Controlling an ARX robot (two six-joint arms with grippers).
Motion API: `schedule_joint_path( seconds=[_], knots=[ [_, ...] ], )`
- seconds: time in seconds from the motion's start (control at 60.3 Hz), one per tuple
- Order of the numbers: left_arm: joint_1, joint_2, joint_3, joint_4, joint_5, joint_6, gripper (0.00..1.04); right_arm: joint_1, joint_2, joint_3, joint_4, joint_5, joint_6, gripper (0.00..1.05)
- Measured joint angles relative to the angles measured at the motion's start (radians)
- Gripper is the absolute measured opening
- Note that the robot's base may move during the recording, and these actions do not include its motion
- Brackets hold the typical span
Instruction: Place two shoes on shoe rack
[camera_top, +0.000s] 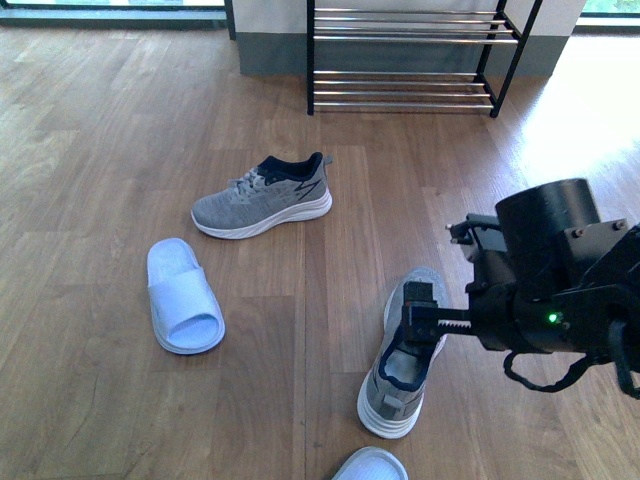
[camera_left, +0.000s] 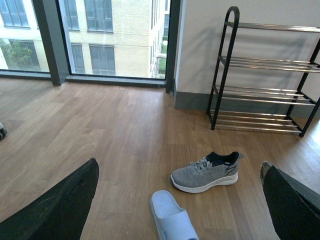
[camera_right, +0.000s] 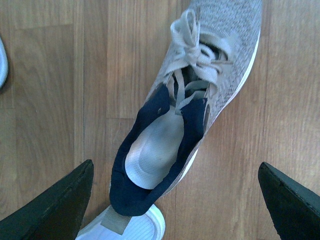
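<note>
One grey sneaker (camera_top: 262, 196) lies on its sole mid-floor, with a pale blue slide (camera_top: 182, 295) to its left. The second grey sneaker (camera_top: 400, 372) lies nearer, toe pointing away, and my right gripper (camera_top: 425, 318) hangs open right above its collar. In the right wrist view that sneaker (camera_right: 200, 75) fills the space between the spread fingers of the right gripper (camera_right: 175, 169). My left gripper (camera_left: 179, 167) is open and empty, looking over the far sneaker (camera_left: 206, 172) and the slide (camera_left: 172, 220). The shoe rack (camera_top: 405, 55) stands against the back wall with no shoes showing on its bars.
A second pale blue slide (camera_top: 370, 465) lies at the bottom edge, touching the near sneaker's heel. The floor is wooden planks. Floor-length windows (camera_left: 115, 40) run to the left of the shoe rack (camera_left: 265, 75), and a grey skirting lies behind it.
</note>
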Motion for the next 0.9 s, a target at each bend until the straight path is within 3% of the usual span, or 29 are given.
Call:
schedule_joint_path(
  seconds=[0.713,0.779,0.895],
  knots=[
    [0.000,0.000,0.000,0.000,0.000,0.000,0.95,-0.062,0.383,0.352,-0.011,0.084,-0.034,0.95],
    [0.000,0.000,0.000,0.000,0.000,0.000,0.95,-0.063,0.410,0.383,-0.035,0.090,-0.015,0.79],
    [0.000,0.000,0.000,0.000,0.000,0.000,0.95,-0.063,0.419,0.393,-0.050,0.093,0.005,0.61]
  ],
)
